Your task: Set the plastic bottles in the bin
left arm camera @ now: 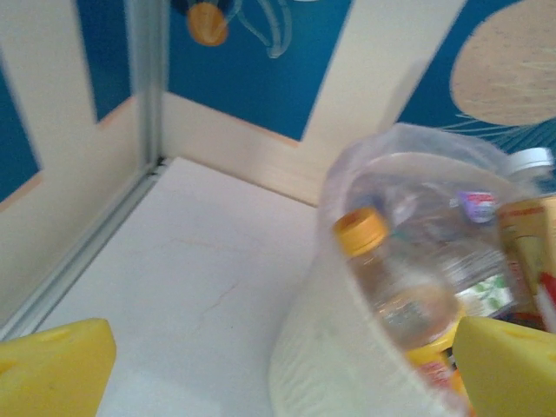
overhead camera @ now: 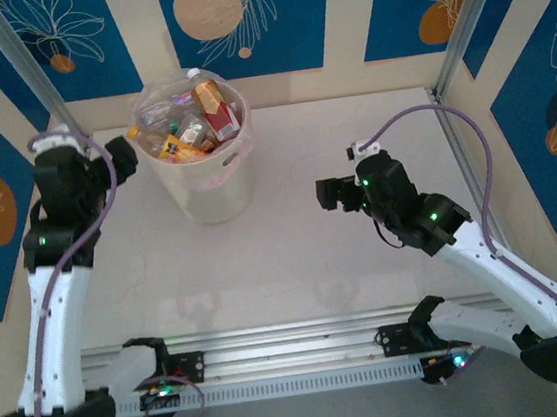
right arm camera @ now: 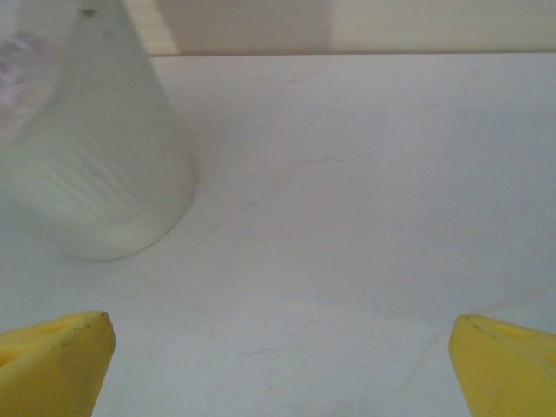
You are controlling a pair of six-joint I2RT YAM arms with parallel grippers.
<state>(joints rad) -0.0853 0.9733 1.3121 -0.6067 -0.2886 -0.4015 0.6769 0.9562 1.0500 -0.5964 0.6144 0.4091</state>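
Note:
The bin (overhead camera: 208, 191) stands at the back of the table, a cream bucket lined with a clear bag. Several plastic bottles (overhead camera: 193, 123) lie piled inside it with red, orange and white labels. My left gripper (overhead camera: 127, 148) hovers at the bin's left rim, open and holding nothing. In the left wrist view its yellow fingers (left arm camera: 61, 365) stand wide apart over the bin's wall (left arm camera: 339, 365), and a clear bottle (left arm camera: 395, 282) with an orange cap lies just inside the rim. My right gripper (overhead camera: 325, 195) is open and empty over the bare table, right of the bin (right arm camera: 95, 174).
Blue and cream patterned walls with metal posts close the table on three sides. A metal rail (overhead camera: 297, 367) with both arm bases runs along the near edge. Bare tabletop (overhead camera: 304, 256) spreads between the bin and the rail.

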